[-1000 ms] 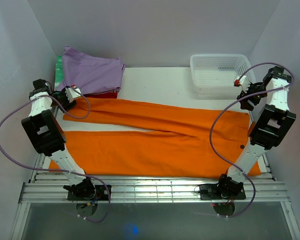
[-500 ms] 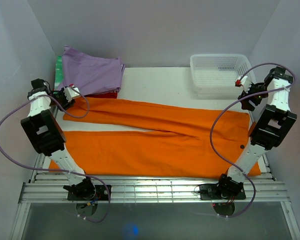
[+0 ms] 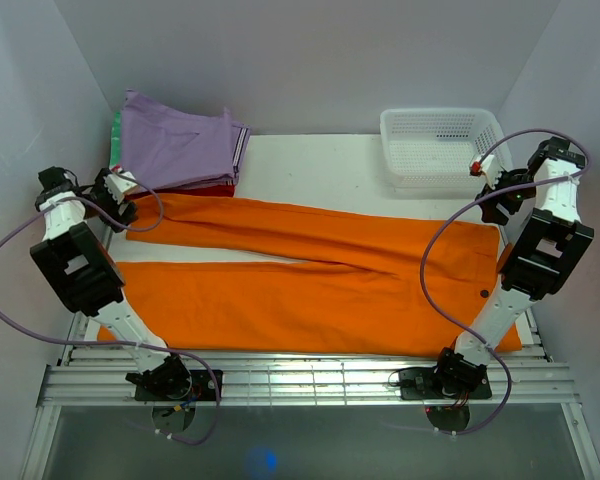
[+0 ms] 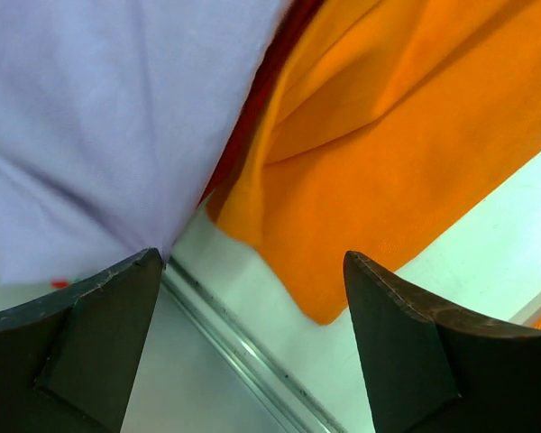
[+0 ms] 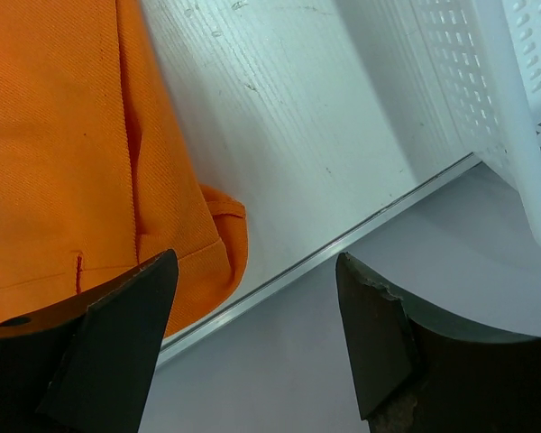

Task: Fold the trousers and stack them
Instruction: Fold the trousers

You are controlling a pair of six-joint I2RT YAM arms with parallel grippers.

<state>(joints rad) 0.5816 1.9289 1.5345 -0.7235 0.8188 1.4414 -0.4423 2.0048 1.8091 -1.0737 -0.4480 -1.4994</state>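
- We see the white bench [image 3: 320, 165] carrying everything.
- The orange trousers [image 3: 310, 275] lie spread flat across nearly its whole width, with the legs to the left and the waist to the right.
- A folded lilac garment [image 3: 175, 150] tops the pile at the far left corner.
- A white basket [image 3: 435, 140] sits at the far right.
- Our left hand [image 4: 252, 260] hovers released and empty above the far leg's cuff.
- Our right hand [image 5: 257, 262] hangs released and empty beside the waistband corner.

Top view: you lose the trousers' [image 3: 310, 270] waist edge behind the right arm [image 3: 545, 250], and the near left corner behind the left arm [image 3: 75, 270]. The red garment [image 3: 208, 189] shows only a sliver under the lilac garment [image 3: 175, 148]. The green garment [image 3: 116, 126] is probably too buried to judge. In the right wrist view, the basket [image 5: 514, 90] is cut off by the edge.
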